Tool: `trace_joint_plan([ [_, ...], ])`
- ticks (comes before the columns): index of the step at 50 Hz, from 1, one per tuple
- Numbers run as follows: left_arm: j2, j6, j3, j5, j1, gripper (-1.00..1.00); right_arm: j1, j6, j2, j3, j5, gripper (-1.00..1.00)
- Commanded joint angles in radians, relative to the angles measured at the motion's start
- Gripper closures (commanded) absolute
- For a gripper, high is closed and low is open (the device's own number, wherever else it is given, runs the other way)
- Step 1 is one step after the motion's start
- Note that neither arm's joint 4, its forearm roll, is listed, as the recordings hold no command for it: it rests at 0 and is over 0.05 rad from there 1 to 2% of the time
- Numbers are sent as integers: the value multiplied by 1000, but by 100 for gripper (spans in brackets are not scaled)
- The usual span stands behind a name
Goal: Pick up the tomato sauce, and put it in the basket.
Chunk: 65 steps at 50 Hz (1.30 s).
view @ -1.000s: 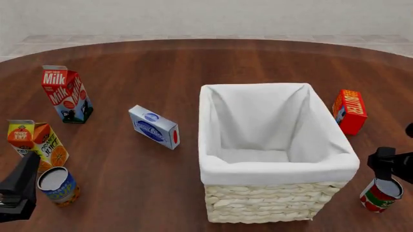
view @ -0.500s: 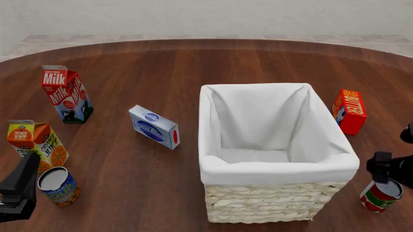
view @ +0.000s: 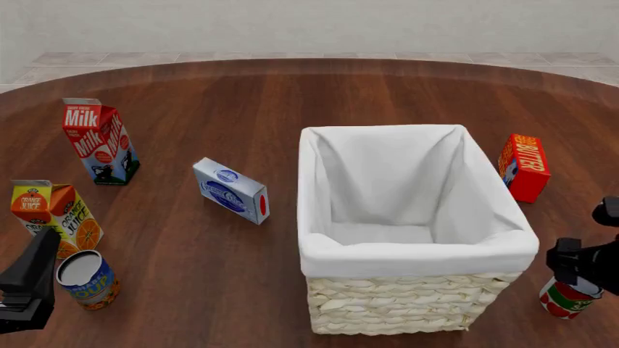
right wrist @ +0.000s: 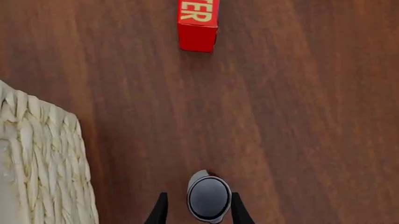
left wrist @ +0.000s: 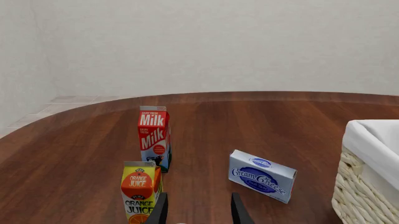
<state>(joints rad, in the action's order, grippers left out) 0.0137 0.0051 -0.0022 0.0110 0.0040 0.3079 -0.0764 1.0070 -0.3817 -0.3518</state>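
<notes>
Straw-pale wicker basket (view: 406, 304) stands mid-surface. Near its right corner the tomato sauce (view: 565, 299) stands upright, axis vertical, red label, grey top (right wrist: 209, 198). The right gripper's (right wrist: 197, 211) fingers are spread astride it; the left gripper's (left wrist: 198, 210) are likewise spread.

Your right gripper (right wrist: 196, 210) points straight down at the near right, jaws parted and straddling the tomato sauce (right wrist: 209, 199), one finger on each side, not visibly clamped. Your left gripper (left wrist: 197, 212) sits low at the near left, aimed forward, fingers apart, holding nothing.
</notes>
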Motion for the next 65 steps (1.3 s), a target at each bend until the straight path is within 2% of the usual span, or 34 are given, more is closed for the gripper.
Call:
trace_joint_plan([
  [1,0,0,0,0,0,-100,16,-16,32,16,32,-100],
  [18,0,0,0,0,0,-100,57,-48,101,31,92,-100],
  [27,0,0,0,0,0,-100,61,-50,116,33,102,-100],
  [29,0,0,0,0,0,-100,50,-34,114,41,106,-100],
  [65,0,0,0,0,0,-100,71,-74,196,78,166,-100],
])
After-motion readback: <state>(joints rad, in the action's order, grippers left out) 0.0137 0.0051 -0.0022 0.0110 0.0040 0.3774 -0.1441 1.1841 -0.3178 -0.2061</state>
